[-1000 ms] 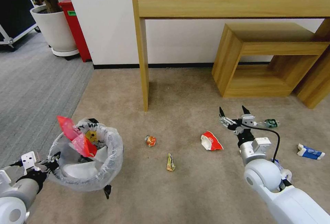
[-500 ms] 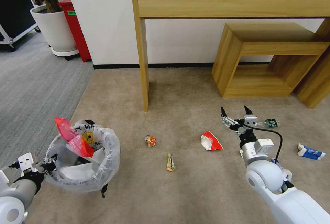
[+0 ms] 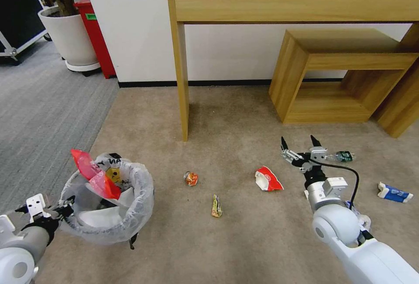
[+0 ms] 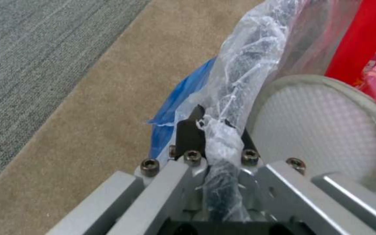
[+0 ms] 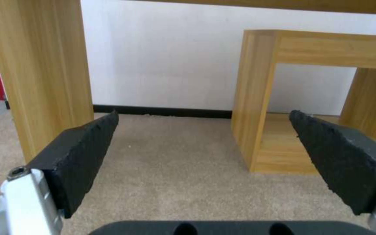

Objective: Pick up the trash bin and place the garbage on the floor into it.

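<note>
The trash bin (image 3: 146, 188), black with a crinkly white bag liner, is at the lower left over the beige floor (image 3: 244, 240). My left gripper (image 3: 65, 207) is shut on its left rim; the left wrist view shows the fingers (image 4: 190, 130) clamping the bag-covered edge (image 4: 240, 65). Inside lie a red plastic bag (image 3: 94, 172) and a white slipper (image 4: 323, 124). My right gripper (image 3: 298, 141) hovers open, empty, between a red-white wrapper (image 3: 267, 179) and a green-labelled bottle (image 3: 344, 156). Also on the carpet lie an orange wrapper (image 3: 190, 178), a yellow wrapper (image 3: 216, 206) and a blue-white carton (image 3: 394, 193).
A tall wooden table leg (image 3: 184, 100) stands behind the litter, and a low wooden stool (image 3: 340, 74) stands at the right against the wall. Grey carpet (image 3: 39, 109), a white plant pot (image 3: 72, 35) and a red box (image 3: 96, 35) are at the far left.
The left gripper and the bin have sunk a little and shifted slightly left. The right gripper has edged a little to the right, still open.
</note>
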Available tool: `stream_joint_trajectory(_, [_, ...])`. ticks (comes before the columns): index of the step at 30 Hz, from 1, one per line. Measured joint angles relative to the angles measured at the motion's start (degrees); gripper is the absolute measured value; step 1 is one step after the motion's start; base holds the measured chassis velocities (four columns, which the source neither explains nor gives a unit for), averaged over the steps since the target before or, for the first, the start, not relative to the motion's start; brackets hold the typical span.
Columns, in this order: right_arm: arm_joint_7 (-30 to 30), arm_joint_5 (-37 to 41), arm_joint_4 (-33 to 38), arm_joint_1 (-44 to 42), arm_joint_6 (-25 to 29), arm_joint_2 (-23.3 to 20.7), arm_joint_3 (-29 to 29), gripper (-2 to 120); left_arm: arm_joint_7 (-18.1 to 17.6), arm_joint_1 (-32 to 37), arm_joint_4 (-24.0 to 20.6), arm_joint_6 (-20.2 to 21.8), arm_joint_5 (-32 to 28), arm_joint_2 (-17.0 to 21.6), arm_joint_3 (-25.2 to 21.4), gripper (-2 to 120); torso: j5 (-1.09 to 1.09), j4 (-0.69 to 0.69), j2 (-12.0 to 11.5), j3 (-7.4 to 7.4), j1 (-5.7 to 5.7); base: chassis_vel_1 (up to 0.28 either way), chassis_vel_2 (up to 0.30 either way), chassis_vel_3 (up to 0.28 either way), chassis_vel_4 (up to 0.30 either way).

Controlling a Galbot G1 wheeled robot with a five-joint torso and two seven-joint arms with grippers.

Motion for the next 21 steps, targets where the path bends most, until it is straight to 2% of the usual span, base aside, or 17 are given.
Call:
stream_joint_trajectory(14, [0.1,0.1,0.2,0.6,-1.2,0.0,-0.4,98,0.2,0.4,-0.4,-0.2,0.1,0.0,-0.3,1,0.0,0.0,0.0,-0.01,0.0,-0.017,0.014,0.014,-0.017])
stream_joint_trajectory(21, [0.1,0.1,-0.2,1.1,-1.1,0.2,-0.7,100,0.4,0.3,-0.3,-0.3,0.1,0.0,-0.4,1,-0.02,0.0,0.0,0.01,0.0,-0.147,0.159,0.159,-0.164])
